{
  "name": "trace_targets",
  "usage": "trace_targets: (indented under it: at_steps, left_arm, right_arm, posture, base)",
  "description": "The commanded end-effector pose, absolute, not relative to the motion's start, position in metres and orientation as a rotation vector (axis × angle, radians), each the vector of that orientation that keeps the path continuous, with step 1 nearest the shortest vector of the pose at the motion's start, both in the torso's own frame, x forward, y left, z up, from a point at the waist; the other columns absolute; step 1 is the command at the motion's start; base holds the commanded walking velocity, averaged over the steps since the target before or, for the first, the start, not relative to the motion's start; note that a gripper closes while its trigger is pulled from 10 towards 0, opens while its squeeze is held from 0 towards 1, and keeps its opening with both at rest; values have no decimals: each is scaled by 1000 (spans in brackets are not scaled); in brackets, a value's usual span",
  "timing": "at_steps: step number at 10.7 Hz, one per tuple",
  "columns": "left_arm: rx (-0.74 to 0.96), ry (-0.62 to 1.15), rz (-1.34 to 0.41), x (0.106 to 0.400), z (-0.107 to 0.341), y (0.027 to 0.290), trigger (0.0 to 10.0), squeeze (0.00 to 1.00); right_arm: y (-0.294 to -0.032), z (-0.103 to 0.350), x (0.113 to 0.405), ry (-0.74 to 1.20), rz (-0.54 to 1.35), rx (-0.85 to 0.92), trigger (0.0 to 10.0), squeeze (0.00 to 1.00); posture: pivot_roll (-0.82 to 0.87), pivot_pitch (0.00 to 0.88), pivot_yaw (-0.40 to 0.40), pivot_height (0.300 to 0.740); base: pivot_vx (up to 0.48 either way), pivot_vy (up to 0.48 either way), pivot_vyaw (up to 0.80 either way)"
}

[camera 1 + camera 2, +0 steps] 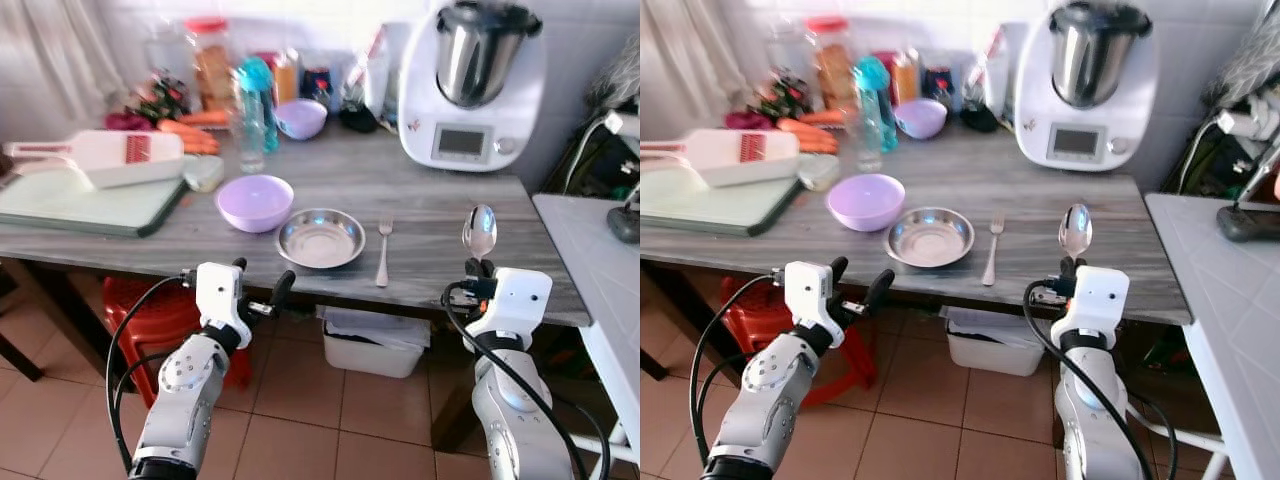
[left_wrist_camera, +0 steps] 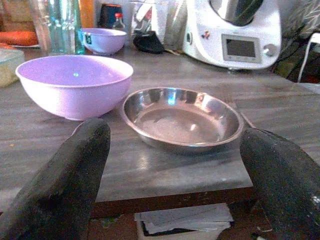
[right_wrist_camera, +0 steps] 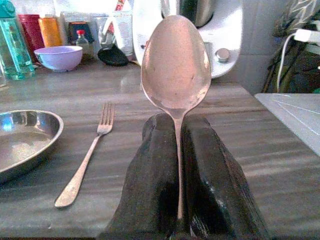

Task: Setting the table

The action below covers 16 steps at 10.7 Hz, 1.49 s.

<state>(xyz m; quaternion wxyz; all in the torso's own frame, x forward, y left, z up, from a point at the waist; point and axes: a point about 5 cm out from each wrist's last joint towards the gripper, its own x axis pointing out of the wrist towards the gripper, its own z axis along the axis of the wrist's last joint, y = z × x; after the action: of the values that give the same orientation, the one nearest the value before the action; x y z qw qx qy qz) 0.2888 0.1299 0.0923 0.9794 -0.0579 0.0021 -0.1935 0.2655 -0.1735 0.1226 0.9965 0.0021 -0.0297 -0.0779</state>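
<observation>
Table is grey with a streaky wood-grain pattern. Two lilac bowls: the near bowl and the back bowl. Steel plate, fork and spoon are all shiny silver. Floor tiles are terracotta (pale grout lines), the stool is bright red, and the bottle is teal.

A silver spoon stands upright, bowl uppermost, its handle pinched between the closed fingers of the right hand at the near edge of the grey wooden surface. Left of that hand and slightly beyond it, a silver fork lies flat, tines pointing away. Further left sits a shallow steel plate, directly ahead of the open left hand. A lilac bowl stands upright just beside the plate, on its far left.
</observation>
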Motion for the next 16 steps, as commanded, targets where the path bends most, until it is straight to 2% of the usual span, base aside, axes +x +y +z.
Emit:
trace_targets:
  at_steps: [1,5,10,12,14,16]
  left_arm:
    - [-115,-8,-408,290,97,127,10000,0]
    - [-119,-7,-408,289,96,126,10000,0]
    - [-103,-44,-360,284,100,139,10000,0]
    - [-83,-31,-399,274,96,141,10000,0]
    - [-87,1,-560,261,94,141,10000,0]
    - [-125,65,-640,256,90,139,10000,0]
  right_arm:
    - [-176,125,266,-72,-168,-3,10000,0]
    - [-176,124,266,-69,-165,-3,10000,0]
    - [-175,123,264,-71,-156,-14,10000,0]
    - [-175,123,264,-66,-155,-8,10000,0]
    - [-175,118,270,-25,-152,24,10000,0]
    - [-177,113,276,18,-140,42,10000,0]
  posture:
    - [0,0,11,740]
    - [-3,0,9,740]
    - [-5,1,15,740]
    - [-2,3,17,740]
    - [2,10,17,740]
    - [4,12,16,740]
  base:
    - [304,0,0]
    - [294,0,0]
    - [0,0,0]
    - [0,0,0]
    - [0,0,0]
    - [0,0,0]
